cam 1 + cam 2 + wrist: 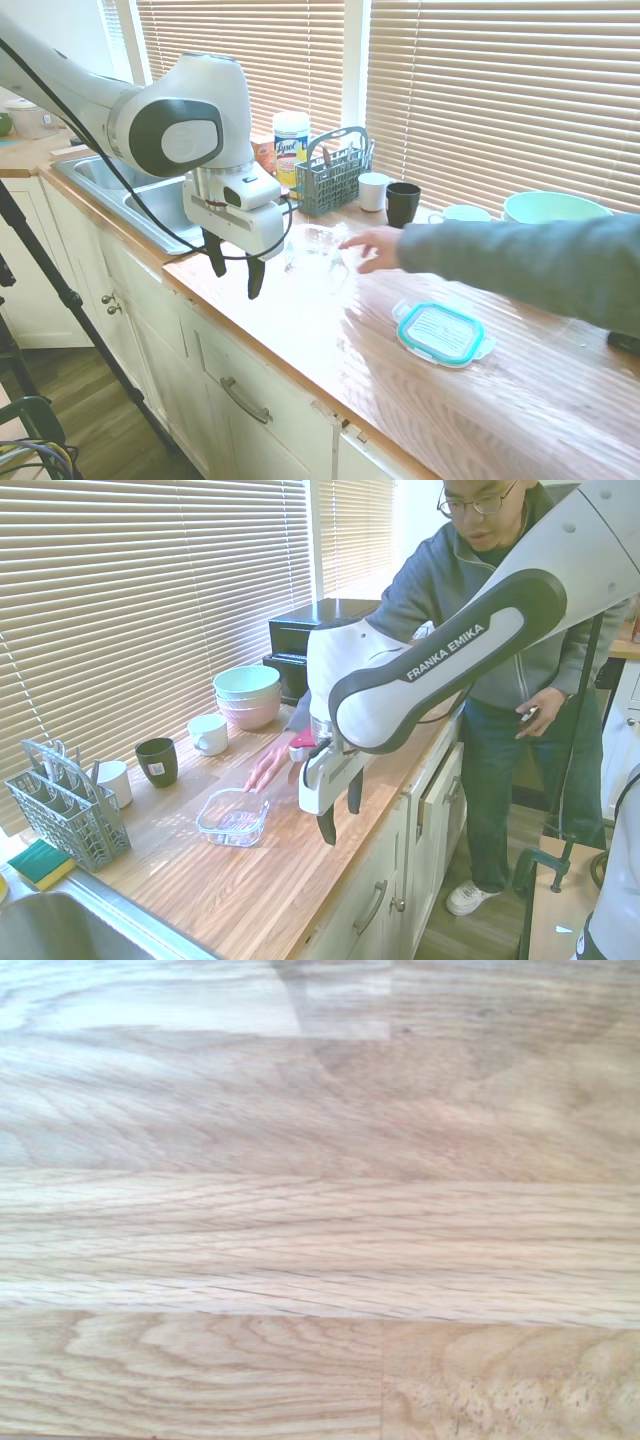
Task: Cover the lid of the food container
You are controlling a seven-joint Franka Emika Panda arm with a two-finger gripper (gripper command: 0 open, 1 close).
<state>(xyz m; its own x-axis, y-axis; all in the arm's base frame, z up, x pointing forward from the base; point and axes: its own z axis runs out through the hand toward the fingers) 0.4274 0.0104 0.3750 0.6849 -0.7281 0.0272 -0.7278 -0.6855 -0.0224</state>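
Observation:
The food container [318,255] is a small clear dish on the wooden counter; it also shows in the second exterior view [233,817]. A person's hand [375,247] reaches to its far side. The lid [440,333], clear with a teal rim, lies flat on the counter to the right of the dish; the arm hides it in the second exterior view. My gripper [236,270] hangs open and empty above the counter's front edge, just left of the dish [340,815]. The wrist view shows only bare wood.
A grey cutlery basket [332,180], a Lysol canister [291,145], a white cup [373,190], a black mug [402,203] and a mint bowl [555,207] line the back. The sink [130,190] lies left. A person [500,630] stands at the counter's end.

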